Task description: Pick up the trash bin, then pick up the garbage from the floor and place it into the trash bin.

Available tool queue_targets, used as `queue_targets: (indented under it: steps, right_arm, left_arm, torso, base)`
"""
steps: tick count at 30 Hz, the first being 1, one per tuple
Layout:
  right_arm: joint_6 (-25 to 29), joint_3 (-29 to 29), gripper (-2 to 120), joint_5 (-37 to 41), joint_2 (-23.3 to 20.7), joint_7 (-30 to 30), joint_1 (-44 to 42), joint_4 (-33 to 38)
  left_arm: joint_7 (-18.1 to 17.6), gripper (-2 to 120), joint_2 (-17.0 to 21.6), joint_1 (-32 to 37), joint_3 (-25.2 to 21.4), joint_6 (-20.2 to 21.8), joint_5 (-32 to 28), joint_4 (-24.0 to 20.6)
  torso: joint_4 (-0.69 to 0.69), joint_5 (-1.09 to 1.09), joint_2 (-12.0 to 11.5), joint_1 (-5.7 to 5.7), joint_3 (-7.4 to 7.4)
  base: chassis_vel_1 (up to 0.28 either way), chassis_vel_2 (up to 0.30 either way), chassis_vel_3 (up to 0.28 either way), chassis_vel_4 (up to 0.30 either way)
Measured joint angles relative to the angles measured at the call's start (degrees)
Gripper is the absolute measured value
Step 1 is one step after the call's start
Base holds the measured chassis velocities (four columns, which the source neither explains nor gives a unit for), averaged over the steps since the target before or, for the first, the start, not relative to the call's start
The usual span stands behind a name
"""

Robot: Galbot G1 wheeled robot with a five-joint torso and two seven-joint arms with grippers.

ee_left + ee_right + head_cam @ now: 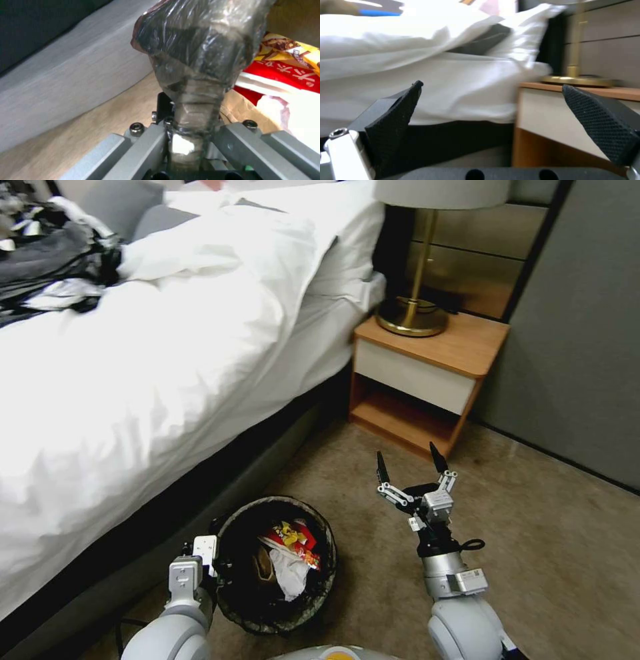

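The trash bin (pixel 325 550), round with a dark bag liner over its rim, sits low beside the bed in the head view. Inside it lies garbage: a red-and-yellow wrapper (pixel 293 535), white tissue (pixel 291 575) and brown paper (pixel 264 563). My left gripper (pixel 215 561) is shut on the bin's left rim. The left wrist view shows my left gripper (pixel 190 135) clamping the liner-wrapped rim (pixel 196 107), with the wrapper (pixel 283 72) and brown paper bag (pixel 248 111) beyond. My right gripper (pixel 408 455) (pixel 492 86) is open and holds nothing, raised to the right of the bin and pointing at the nightstand.
A bed (pixel 167 367) with a white duvet fills the left, with dark clothes (pixel 47 260) on its far side. A wooden nightstand (pixel 427 370) with a brass lamp (pixel 412 317) stands ahead. A grey wall (pixel 580 347) is on the right. Bare carpet (pixel 553 553) lies right of my arm.
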Motion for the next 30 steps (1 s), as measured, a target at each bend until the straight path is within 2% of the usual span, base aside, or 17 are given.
queue_targets:
  steps: [30]
  right_arm:
    - [1.85,-1.31,100,-1.52,-0.07,-2.46,0.02,-0.32]
  left_arm:
    - [0.07,0,0.13,1.81,0.05,1.61,-0.47,-1.57]
  torso:
    - [0.0,0.0,0.0,0.0,0.0]
  base:
    - [0.127,0.125,0.123,0.12]
